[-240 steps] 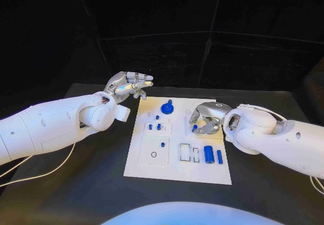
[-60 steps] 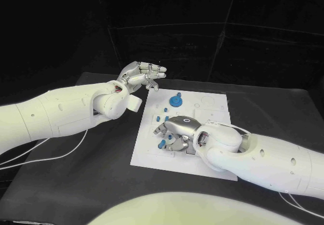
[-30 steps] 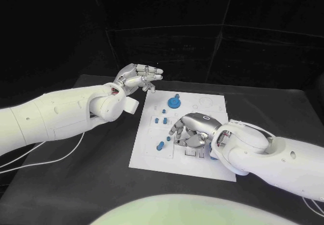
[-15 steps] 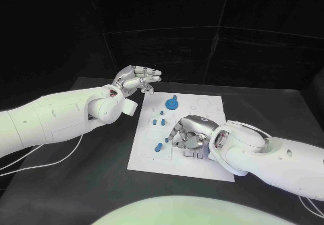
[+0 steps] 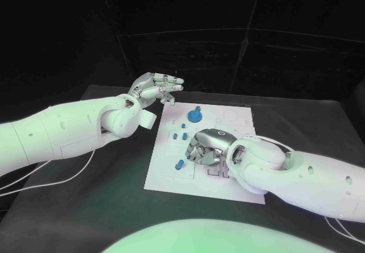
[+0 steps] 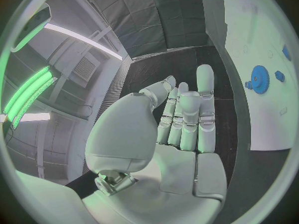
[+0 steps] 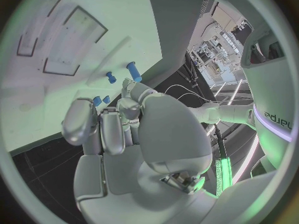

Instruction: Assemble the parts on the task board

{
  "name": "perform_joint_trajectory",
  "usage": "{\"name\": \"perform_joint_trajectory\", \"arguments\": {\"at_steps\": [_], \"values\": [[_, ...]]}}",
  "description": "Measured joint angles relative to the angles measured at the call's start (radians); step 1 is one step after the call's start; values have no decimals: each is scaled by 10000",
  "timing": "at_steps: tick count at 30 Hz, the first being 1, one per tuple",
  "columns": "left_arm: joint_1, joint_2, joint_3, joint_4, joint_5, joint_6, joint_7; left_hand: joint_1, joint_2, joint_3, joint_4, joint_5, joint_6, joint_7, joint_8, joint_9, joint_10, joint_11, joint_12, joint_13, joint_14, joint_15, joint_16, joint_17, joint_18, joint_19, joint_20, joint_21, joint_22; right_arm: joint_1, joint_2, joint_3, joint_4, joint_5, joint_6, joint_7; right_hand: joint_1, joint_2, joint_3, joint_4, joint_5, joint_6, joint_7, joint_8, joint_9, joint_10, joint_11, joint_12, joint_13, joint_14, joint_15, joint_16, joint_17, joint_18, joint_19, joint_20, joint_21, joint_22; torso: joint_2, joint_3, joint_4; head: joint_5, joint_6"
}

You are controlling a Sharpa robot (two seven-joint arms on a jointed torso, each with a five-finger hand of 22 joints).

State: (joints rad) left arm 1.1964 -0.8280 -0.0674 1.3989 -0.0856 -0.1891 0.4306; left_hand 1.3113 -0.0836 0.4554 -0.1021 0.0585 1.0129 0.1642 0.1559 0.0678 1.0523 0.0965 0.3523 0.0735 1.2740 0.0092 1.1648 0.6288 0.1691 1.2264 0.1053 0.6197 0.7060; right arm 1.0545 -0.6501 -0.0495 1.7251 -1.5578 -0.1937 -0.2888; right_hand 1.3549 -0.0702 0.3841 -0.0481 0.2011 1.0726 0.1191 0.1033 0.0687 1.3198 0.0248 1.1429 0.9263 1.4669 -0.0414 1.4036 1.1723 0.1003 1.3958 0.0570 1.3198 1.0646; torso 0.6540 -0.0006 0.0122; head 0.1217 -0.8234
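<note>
The white task board (image 5: 169, 178) lies mid-table. A blue gear (image 5: 194, 114) stands near its far edge, small blue pegs (image 5: 174, 136) sit below it, and one blue piece (image 5: 180, 164) lies toward the left side. My right hand (image 5: 207, 147) is raised over the board's middle with its fingers curled down; whether they hold a part is hidden. The right wrist view shows those curled fingers (image 7: 115, 129) close to blue pegs (image 7: 130, 70) on the board (image 7: 62, 15). My left hand (image 5: 158, 87) hovers above the board's far left corner, holding nothing; its fingers (image 6: 187, 114) are extended.
The black table (image 5: 91, 200) surrounds the board. A white cable (image 5: 46, 176) runs under my left arm on the table's left side. My right forearm (image 5: 304, 176) covers part of the board's right side.
Since 8 s ago my right hand has moved from the board's right edge to its middle and risen, then edged slightly left in the last half second. My left hand has stayed raised.
</note>
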Motion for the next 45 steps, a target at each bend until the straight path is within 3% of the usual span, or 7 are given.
{"name": "perform_joint_trajectory", "arguments": {"at_steps": [22,45], "values": [[0,9,0,-10,0,3,-5,0,0,0,0,0,0,-1,0,1,0,0,0,0,0,0,0,2,0,0,0,0,2,-19,445,-8,-207,-433,545,-140,-103,102,119,-7,-275,206,-46,-53,1,-71,0,37,160,0,0,41,27,2,-1,0,0,30,-12,-2,-9,64,-82],[0,11,0,-8,0,10,-13,0,0,0,0,0,0,0,0,1,0,0,0,0,0,0,0,3,0,0,0,0,3,-59,705,-11,-281,-572,613,-111,-102,101,140,-29,-322,274,-47,-52,2,-69,1,36,168,-36,-35,41,24,3,-1,1,-1,37,-8,1,-11,58,-102]]}}
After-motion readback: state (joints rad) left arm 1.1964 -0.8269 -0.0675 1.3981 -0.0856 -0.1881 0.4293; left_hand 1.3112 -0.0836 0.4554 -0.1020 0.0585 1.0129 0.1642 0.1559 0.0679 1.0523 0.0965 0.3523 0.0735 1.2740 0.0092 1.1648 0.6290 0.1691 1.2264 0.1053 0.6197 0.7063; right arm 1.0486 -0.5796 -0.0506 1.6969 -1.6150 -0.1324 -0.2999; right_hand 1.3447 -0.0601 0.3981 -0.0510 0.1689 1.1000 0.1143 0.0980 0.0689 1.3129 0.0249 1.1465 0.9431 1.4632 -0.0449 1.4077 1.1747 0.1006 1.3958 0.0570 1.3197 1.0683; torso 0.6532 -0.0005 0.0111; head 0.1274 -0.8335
